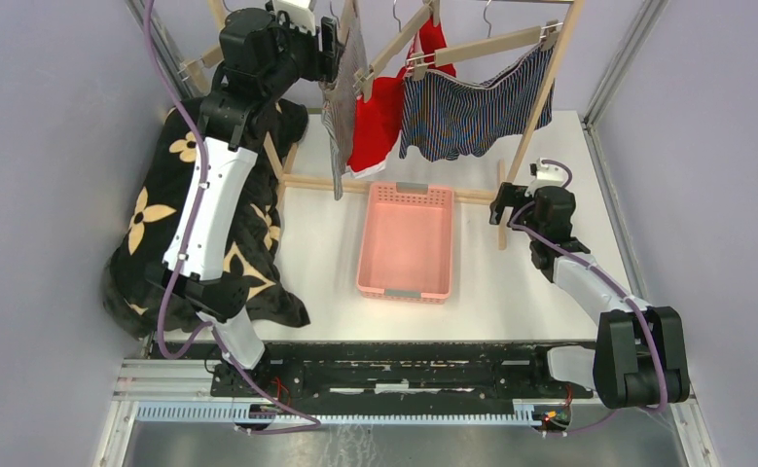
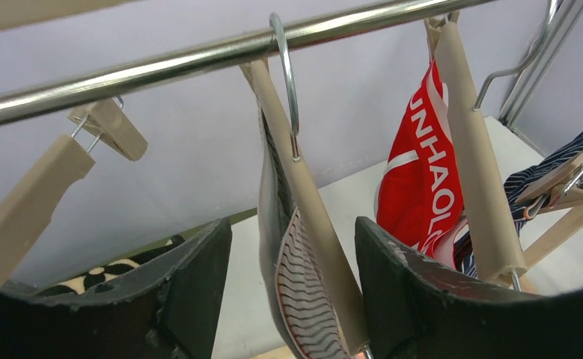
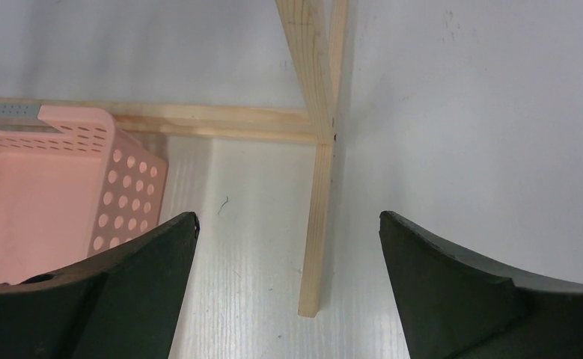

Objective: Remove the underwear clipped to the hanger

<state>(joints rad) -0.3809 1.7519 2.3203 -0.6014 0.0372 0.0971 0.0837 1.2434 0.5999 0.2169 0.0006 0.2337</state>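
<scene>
**Left jaws:** closing, gripping nothing. The left wrist view showed a wooden hanger (image 2: 314, 217) running up between them, with the striped briefs (image 2: 303, 299) hanging against it and a gap to each finger. The hanger's wire hook sat over a metal rail (image 2: 161, 63). Only this view showed the white lettering on the red briefs (image 2: 423, 172), which hung on the next hanger along. The blue boxers (image 2: 565, 153) were at its right edge.

**Right jaws:** released and empty, low over the desk (image 1: 511, 282). The right wrist view alone showed them either side of a wooden rack foot (image 3: 316, 224) without touching it, with a corner of the pink basket (image 3: 123, 187) to the left.

**Overhead view:** all three garments hung in a row from the rack at the far end of the desk, with the striped briefs left, the red briefs in the middle and the boxers right. The left arm was raised to the striped pair. The basket stood on the desk just in front of the rack and held nothing. A black blanket (image 1: 151, 243) with tan flowers lay heaped at the desk's left side.

**Surface and room:** white desk, closed in by plain lilac-grey walls (image 1: 54, 146) on three sides.
</scene>
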